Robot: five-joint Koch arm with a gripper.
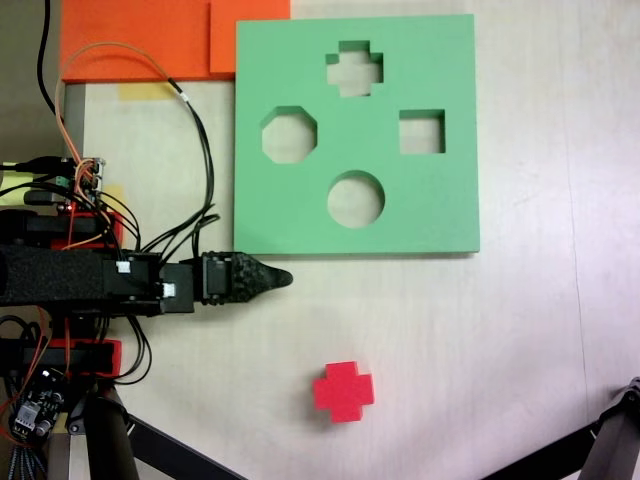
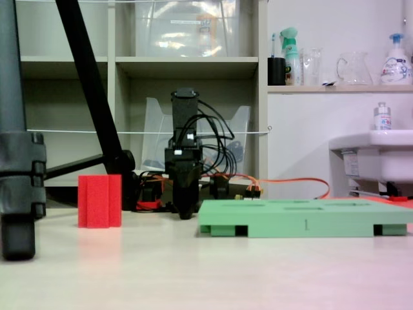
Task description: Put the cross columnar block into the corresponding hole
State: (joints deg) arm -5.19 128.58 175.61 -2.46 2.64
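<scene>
Orange sheet (image 1: 135, 40) at table's (image 1: 450, 350) corner; tripod leg (image 2: 19, 187); sink (image 2: 377, 152).

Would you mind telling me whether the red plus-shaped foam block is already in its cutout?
Out: the red plus-shaped foam block stands upright on the table, apart from the green foam board; its plus-shaped cutout is empty.

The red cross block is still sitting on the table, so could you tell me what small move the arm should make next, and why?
Probably swing the gripper toward the red cross block and open it above the block. In the top-down fixed view the gripper holds nothing and points at the green board's lower edge, while the block stands apart on the bare table, far from the cross-shaped hole.
</scene>
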